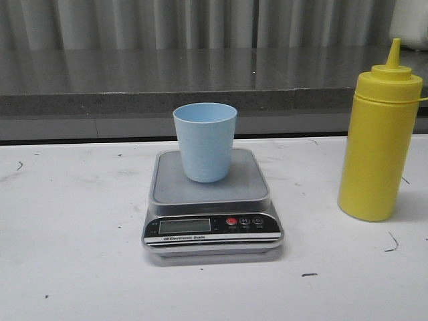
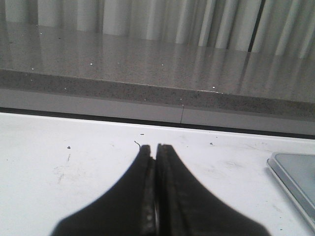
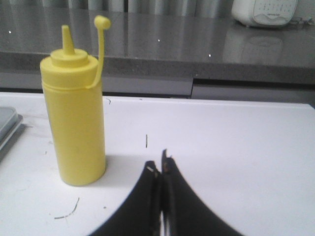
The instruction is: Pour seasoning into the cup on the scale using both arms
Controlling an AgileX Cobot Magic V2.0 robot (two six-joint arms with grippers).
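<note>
A pale blue cup (image 1: 205, 141) stands upright on the steel platform of the silver scale (image 1: 210, 200) at the table's middle. The yellow seasoning bottle (image 1: 378, 137) stands upright to the right of the scale, its cap off the nozzle and hanging on its strap. In the right wrist view the seasoning bottle (image 3: 75, 105) is ahead and to one side of my right gripper (image 3: 158, 164), which is shut and empty. My left gripper (image 2: 154, 147) is shut and empty over bare table, with a corner of the scale (image 2: 295, 174) at the frame's edge. Neither gripper shows in the front view.
A grey stone ledge (image 1: 167, 77) runs along the back of the white table (image 1: 73, 254). A white appliance (image 3: 266, 11) sits on that ledge at the far right. Small dark marks dot the tabletop.
</note>
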